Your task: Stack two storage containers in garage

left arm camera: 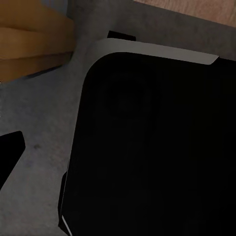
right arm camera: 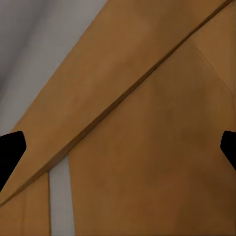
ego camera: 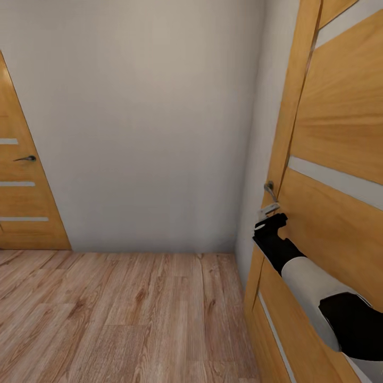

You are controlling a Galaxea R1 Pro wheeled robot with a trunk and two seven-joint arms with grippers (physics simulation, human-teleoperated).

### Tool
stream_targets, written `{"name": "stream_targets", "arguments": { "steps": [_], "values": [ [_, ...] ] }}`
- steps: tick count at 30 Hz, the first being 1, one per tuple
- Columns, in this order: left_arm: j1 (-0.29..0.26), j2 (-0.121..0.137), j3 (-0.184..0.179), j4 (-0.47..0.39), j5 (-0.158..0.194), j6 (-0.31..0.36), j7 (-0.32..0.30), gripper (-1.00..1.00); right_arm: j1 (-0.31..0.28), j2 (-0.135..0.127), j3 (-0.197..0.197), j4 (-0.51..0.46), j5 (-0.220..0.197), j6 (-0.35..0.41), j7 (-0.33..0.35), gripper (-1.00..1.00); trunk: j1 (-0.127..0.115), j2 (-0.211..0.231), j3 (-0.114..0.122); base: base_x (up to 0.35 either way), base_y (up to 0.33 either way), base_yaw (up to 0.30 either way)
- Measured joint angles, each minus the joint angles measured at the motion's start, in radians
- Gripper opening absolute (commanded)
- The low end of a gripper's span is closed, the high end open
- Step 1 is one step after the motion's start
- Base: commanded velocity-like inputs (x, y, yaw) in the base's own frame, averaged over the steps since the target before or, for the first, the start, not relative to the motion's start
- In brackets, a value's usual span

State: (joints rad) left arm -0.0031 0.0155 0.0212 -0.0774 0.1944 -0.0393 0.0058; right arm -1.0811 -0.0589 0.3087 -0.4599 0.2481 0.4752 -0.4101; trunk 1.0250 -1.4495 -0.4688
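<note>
- Far left, head view: one wooden door [ego camera: 24, 181], closed, with one dark lever handle [ego camera: 25, 158] and three pale horizontal strips.
- Centre: plain white wall [ego camera: 149, 117] above light wood-plank floor [ego camera: 122, 314].
- Right: second wooden door [ego camera: 330, 175], close to the camera, with one metal handle [ego camera: 270, 191].
- Right arm [ego camera: 314, 282] reached forward and up along that door; right gripper [ego camera: 271, 221] sat just below the handle, at or touching it. Contact unclear.
- Right wrist view: two fingertips [right arm camera: 11, 152] well apart at the frame edges, door panel between them, so the gripper was spread and held nothing.
- Left wrist view: dark robot body [left arm camera: 157, 147] over grey surface; left gripper [left arm camera: 10, 152] state can't be told.
- Doors: two. Storage containers: none in view.
</note>
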Motion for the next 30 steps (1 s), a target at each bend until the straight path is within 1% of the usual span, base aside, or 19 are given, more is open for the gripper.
{"name": "stream_targets", "arguments": {
  "steps": [3, 8, 17, 19, 21, 23, 25, 27, 30],
  "values": [
    [0.000, 0.000, 0.000, 0.000, 0.000, 0.000, 0.001, 1.00, 0.000, 0.003, -0.014, 0.000, 0.001, 0.001, 0.001, 1.00, 0.000, 0.000, 0.000, 0.000, 0.000, 0.000],
    [0.000, 0.000, 0.000, 0.000, 0.000, 0.000, 0.000, 1.00, 0.000, 0.005, -0.021, 0.001, -0.001, 0.001, 0.002, 1.00, 0.000, 0.000, 0.000, 0.000, 0.000, 0.000],
    [0.000, 0.000, 0.000, 0.000, 0.001, 0.000, 0.001, 1.00, 0.000, 0.005, -0.019, 0.000, -0.004, 0.003, 0.001, 1.00, 0.000, 0.000, 0.000, 0.000, 0.000, 0.000],
    [0.000, 0.000, 0.000, 0.001, 0.001, 0.000, 0.001, 1.00, 0.000, 0.006, -0.016, 0.000, -0.002, 0.017, 0.000, 1.00, 0.000, 0.000, 0.000, 0.000, 0.000, 0.000],
    [0.000, 0.000, 0.000, 0.001, 0.002, 0.000, 0.001, 1.00, 0.000, 0.035, -0.022, 0.000, 0.006, 0.040, -0.006, 1.00, 0.000, 0.000, 0.000, 0.000, 0.000, 0.000],
    [0.000, 0.000, 0.000, 0.001, 0.002, 0.000, 0.001, 1.00, 0.001, 0.093, -0.019, 0.000, 0.004, 0.053, -0.004, 1.00, 0.000, 0.000, 0.000, 0.000, 0.000, 0.000],
    [0.000, 0.000, 0.000, 0.001, 0.002, 0.000, 0.001, 1.00, 0.001, 0.136, -0.020, 0.001, 0.002, 0.058, -0.001, 1.00, 0.000, 0.000, 0.000, 0.000, 0.000, 0.000],
    [0.000, 0.000, 0.000, 0.001, 0.002, 0.000, 0.001, 1.00, 0.000, 0.160, -0.021, 0.004, -0.002, 0.055, 0.000, 1.00, 0.000, 0.000, 0.000, 0.000, 0.000, 0.000],
    [0.000, 0.000, 0.000, 0.001, 0.002, 0.000, 0.001, 1.00, 0.000, 0.177, -0.024, 0.014, -0.008, 0.048, 0.015, 1.00, 0.000, 0.000, 0.000, 0.000, 0.000, 0.000]
  ]
}}
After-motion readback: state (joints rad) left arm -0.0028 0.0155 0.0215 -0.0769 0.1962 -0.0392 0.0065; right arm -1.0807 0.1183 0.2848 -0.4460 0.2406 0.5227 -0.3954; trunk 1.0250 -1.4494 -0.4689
